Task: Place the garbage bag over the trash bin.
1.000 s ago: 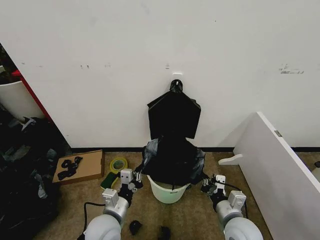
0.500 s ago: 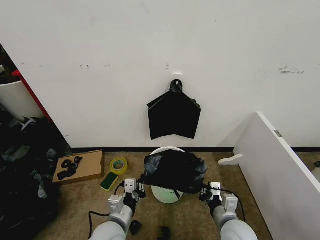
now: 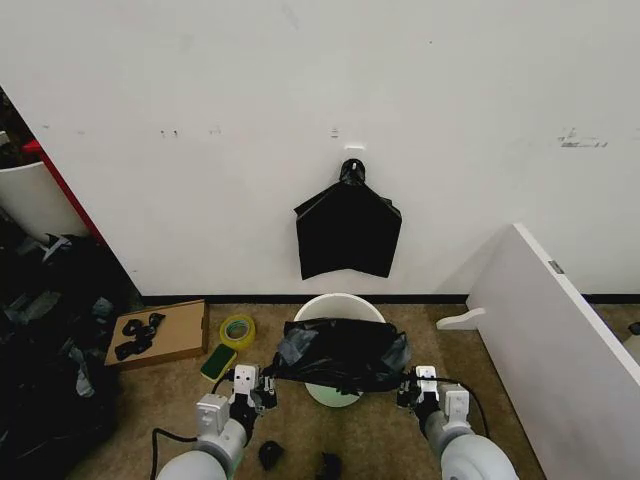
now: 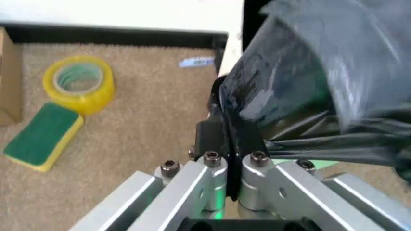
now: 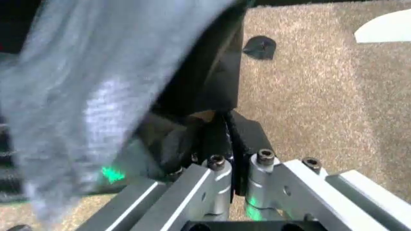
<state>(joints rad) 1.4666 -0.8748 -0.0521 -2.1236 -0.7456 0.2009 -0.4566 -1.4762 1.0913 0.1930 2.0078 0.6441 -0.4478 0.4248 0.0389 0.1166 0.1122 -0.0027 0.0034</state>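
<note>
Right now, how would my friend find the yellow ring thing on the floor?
Start at the white wall and look down to the carpet left of the white trash bin. Between the brown cardboard and the bin lies a roll of yellow tape. It is round with a hole, unlike the flat green-and-yellow sponge beside it.

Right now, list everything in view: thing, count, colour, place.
garbage bag: one, black, stretched between both grippers over the bin's near half
trash bin: one, white, on the carpet by the wall
bundle of bags: one, black, hanging on the wall
tape roll: one, yellow, on the carpet left of the bin
sponge: one, green and yellow, beside the tape
cardboard box: one, brown, left, with black scraps on it
white panel: one, right
left gripper: fingers shut on the bag's left edge
right gripper: fingers shut on its right edge
</note>
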